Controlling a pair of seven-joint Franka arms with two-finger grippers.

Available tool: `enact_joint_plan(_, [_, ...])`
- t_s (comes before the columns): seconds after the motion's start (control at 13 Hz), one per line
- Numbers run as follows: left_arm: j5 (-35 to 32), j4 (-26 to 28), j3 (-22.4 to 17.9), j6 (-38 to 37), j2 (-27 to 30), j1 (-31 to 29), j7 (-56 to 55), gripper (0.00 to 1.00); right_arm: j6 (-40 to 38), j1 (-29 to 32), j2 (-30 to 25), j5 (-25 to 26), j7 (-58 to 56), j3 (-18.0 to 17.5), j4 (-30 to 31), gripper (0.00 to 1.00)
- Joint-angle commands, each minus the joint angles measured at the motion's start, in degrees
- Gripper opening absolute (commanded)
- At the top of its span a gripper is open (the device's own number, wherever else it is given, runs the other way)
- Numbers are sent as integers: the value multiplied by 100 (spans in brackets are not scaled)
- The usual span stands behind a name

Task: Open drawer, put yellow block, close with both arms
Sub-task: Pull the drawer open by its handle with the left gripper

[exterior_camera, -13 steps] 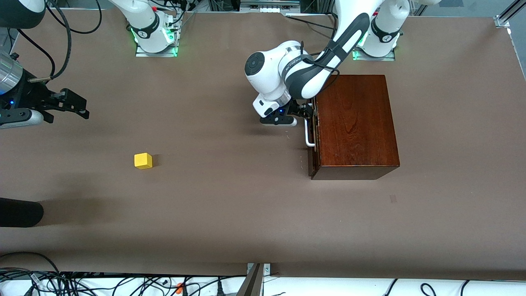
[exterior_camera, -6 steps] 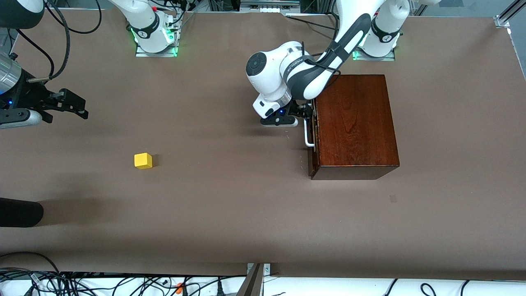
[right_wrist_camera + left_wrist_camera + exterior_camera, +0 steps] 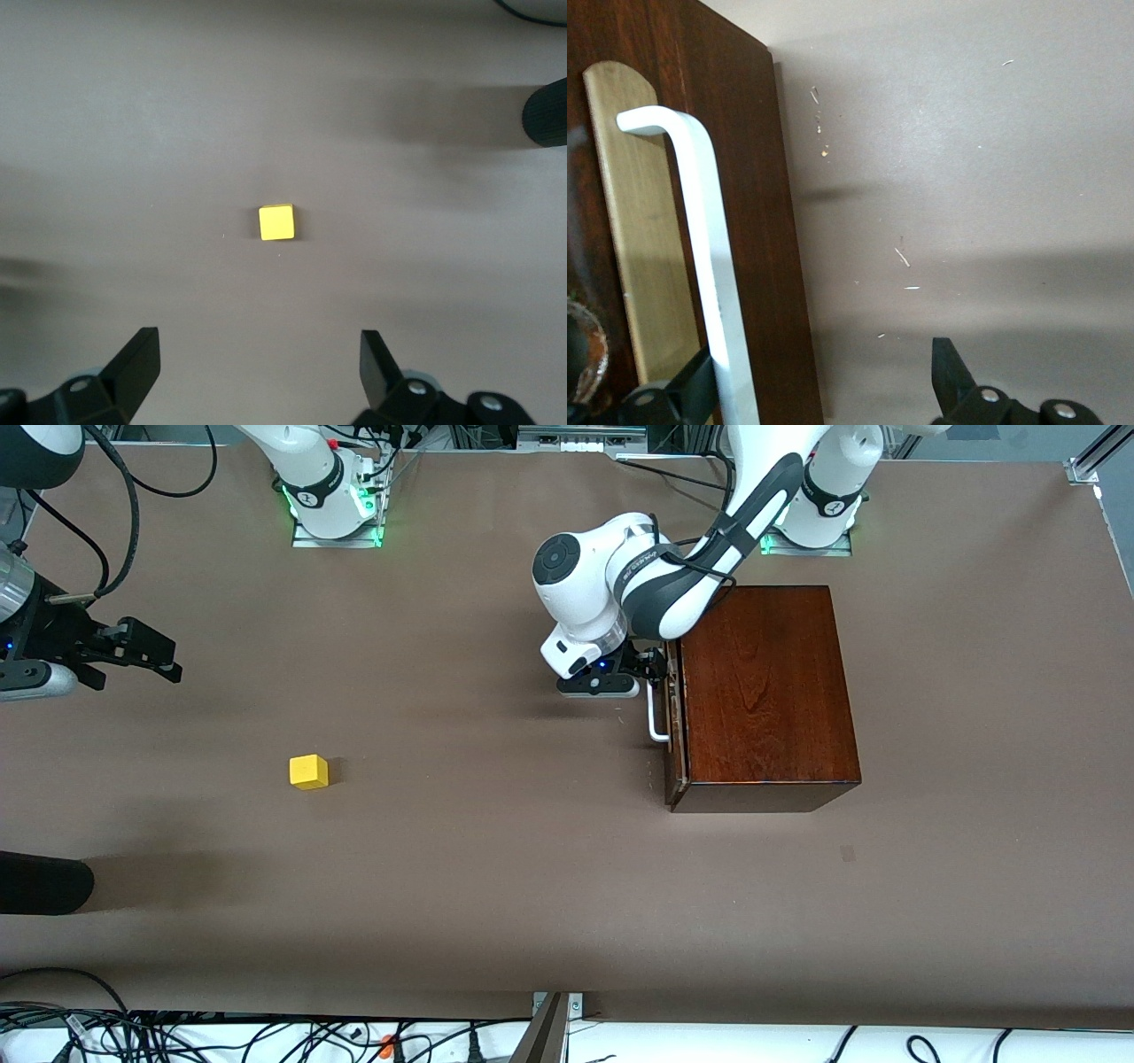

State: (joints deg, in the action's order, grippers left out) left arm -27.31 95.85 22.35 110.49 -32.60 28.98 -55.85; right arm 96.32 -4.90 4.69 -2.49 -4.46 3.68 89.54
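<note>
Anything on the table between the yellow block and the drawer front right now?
No. In the front view the brown table is bare from the yellow block to the drawer; only the left gripper sits at the white handle.

Yellow block (image 3: 308,771) lies toward the right arm's end — drawer (image 3: 675,717) well apart.

Glossy reddish wood box (image 3: 762,691), smooth white handle (image 3: 709,257), matt brown table (image 3: 496,868)
</note>
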Motion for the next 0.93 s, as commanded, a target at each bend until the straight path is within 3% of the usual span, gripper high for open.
enact_joint_plan(0.0, [121,-470,59,834,-344,134,153,100,-131,59,49,-94,-11,-25,-156,100])
enact_joint_plan(0.85, [587,-1033,68,825,-362,231,188,100,-131,59,49,-111,-29,-25,-183,100])
